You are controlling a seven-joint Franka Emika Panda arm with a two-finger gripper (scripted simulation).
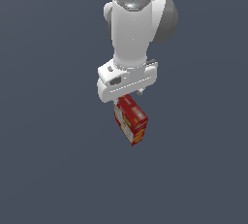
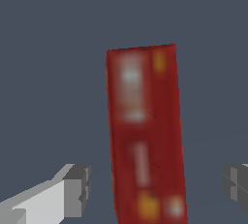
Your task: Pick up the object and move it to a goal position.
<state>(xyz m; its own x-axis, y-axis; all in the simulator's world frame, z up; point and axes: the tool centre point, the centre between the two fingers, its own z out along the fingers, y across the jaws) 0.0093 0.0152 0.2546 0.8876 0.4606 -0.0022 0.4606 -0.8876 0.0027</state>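
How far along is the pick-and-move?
Done: the gripper is positioned over the small red cardboard box, fingers on either side of it. In hand: the grasp; the fingers are open, with gaps to the box. Left: close, lift, carry to the goal, which isn't visible.

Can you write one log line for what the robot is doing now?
gripper: open | small red cardboard box: between fingers, untouched | stage: pre-grasp

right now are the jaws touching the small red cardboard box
Apart. The wrist view shows bare grey floor between each finger and the small red cardboard box; the jaws stand wide open.
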